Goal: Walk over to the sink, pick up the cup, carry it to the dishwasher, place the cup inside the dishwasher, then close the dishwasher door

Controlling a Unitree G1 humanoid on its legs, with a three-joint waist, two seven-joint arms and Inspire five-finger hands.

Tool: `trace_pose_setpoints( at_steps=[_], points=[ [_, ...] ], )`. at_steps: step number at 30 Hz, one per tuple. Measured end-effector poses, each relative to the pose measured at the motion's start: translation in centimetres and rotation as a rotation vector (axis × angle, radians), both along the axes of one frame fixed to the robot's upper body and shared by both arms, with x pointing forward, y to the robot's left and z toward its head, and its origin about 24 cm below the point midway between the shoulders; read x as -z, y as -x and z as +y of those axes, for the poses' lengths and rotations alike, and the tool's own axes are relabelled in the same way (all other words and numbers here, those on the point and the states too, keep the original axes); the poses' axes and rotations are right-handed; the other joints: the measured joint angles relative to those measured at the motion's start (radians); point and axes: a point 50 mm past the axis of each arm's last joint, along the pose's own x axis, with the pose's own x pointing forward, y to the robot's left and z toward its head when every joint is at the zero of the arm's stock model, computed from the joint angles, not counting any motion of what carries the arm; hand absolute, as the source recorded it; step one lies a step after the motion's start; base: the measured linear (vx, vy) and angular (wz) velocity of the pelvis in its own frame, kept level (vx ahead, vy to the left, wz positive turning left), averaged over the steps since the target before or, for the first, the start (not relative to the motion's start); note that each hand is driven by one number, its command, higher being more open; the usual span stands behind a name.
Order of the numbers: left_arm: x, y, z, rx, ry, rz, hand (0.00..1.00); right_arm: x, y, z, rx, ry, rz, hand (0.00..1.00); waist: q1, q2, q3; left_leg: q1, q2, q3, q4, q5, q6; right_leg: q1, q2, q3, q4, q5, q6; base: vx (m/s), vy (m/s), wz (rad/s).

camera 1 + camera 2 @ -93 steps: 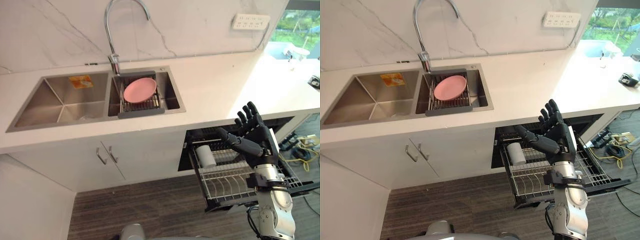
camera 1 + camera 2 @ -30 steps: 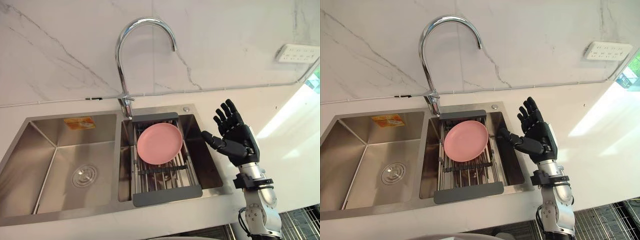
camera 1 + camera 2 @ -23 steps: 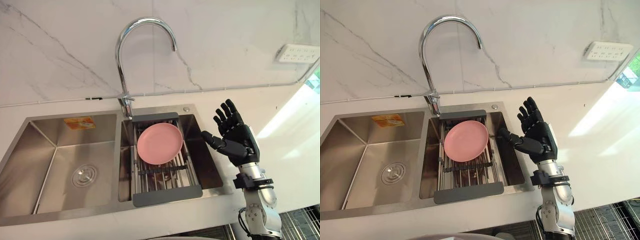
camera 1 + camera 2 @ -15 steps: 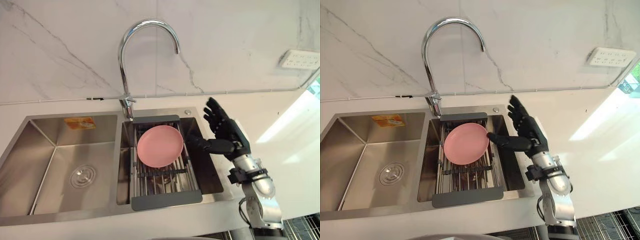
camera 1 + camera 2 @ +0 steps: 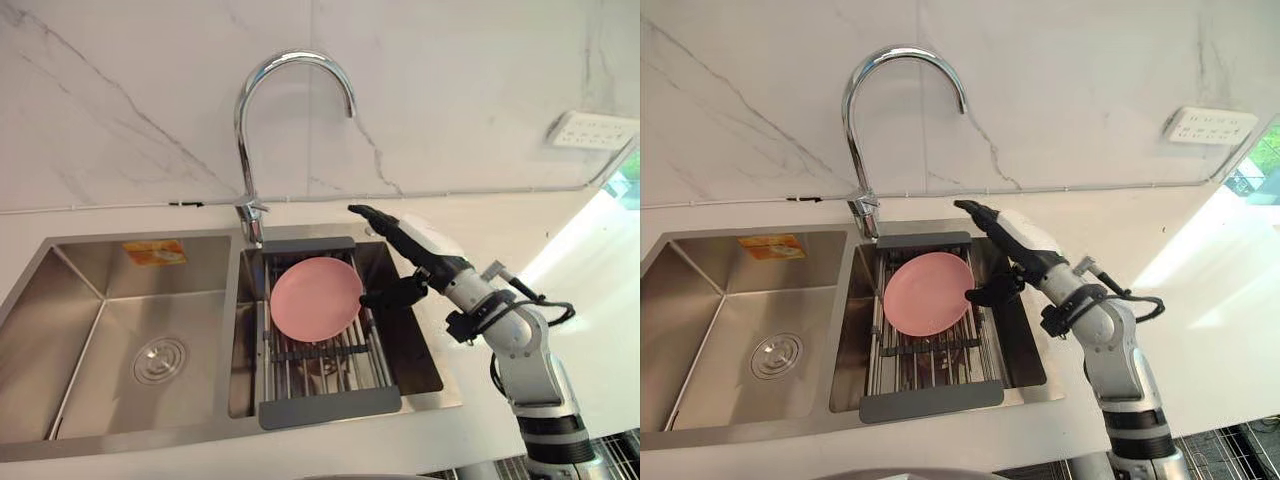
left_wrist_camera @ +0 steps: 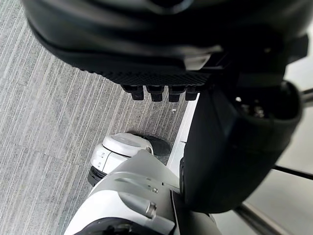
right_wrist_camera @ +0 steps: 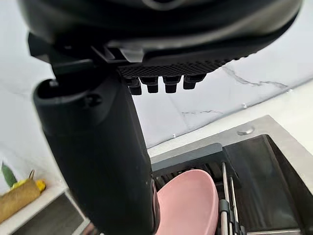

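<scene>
Plate (image 5: 316,298): pink, round, one item.
Location: propped at a tilt in the rack (image 5: 330,406) over the right basin of the sink (image 5: 100,300).
Handling (judged): stiff, light and smooth, so likely slippery; may chip.
Hold: rim at 3 o'clock, thumb opposing fingers.
Right hand (image 5: 420,250): at the plate's 3 o'clock, fingers straight, thumb by the rim, gripping nothing.
Left hand (image 6: 161,44): relaxed and empty, above the floor (image 6: 39,122).

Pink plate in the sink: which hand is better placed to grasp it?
Right: the right hand is open beside the pink plate, thumb near its rim; the left hand hangs over the floor.
</scene>
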Motion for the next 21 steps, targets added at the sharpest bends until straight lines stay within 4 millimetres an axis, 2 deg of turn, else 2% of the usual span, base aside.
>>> trace_pose_setpoints(
  at_steps=[2,7,21],
  points=[
    [0.0,0.0,0.0,0.005,-0.002,0.0,1.0,-0.4,0.4,1.2,-0.078,0.067,-0.012,1.0,0.002,-0.001,-0.001,0.0,0.0,-0.002,-0.002,0.002,0.001,0.0,0.0,-0.003,0.0,0.0,0.0,-0.04,-0.008,0.03],
    [-0.1,-0.2,0.3,0.021,-0.009,0.002,1.0,0.0,0.7,2.6,-0.161,0.128,0.005,1.0,0.006,-0.006,-0.006,-0.005,0.0,-0.005,-0.007,0.005,0.001,-0.005,0.0,-0.005,0.003,0.0,0.0,0.0,0.0,0.0],
    [-0.1,0.0,0.4,0.028,-0.007,0.019,1.0,2.3,0.6,3.6,-0.17,0.323,0.029,1.0,0.005,-0.009,-0.03,-0.013,-0.007,-0.018,-0.021,0.015,0.004,-0.01,-0.006,-0.022,0.004,0.0,0.0,-0.01,0.002,0.02]
  ],
)
